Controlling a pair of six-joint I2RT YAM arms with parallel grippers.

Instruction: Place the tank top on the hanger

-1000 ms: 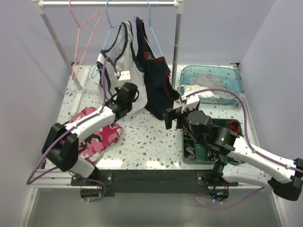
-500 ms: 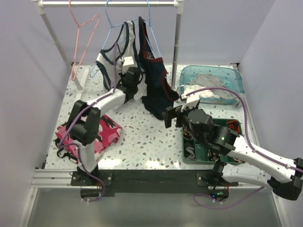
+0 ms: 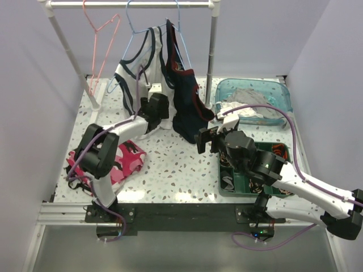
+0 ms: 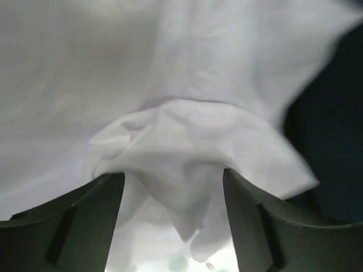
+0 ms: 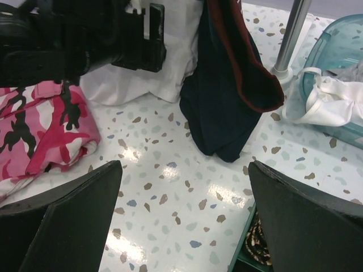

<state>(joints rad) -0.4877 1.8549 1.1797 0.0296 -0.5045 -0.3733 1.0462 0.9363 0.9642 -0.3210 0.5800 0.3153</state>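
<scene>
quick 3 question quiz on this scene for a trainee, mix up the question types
1. True or false: the tank top lies flat on the table.
2. Fill in: the right tool, near the navy top, has its jaws ___.
3. Which garment lies on the table's left side? A tank top; B navy top; C pink camouflage garment.

Key: 1 false, it hangs on the hanger; 2 open; 3 C.
</scene>
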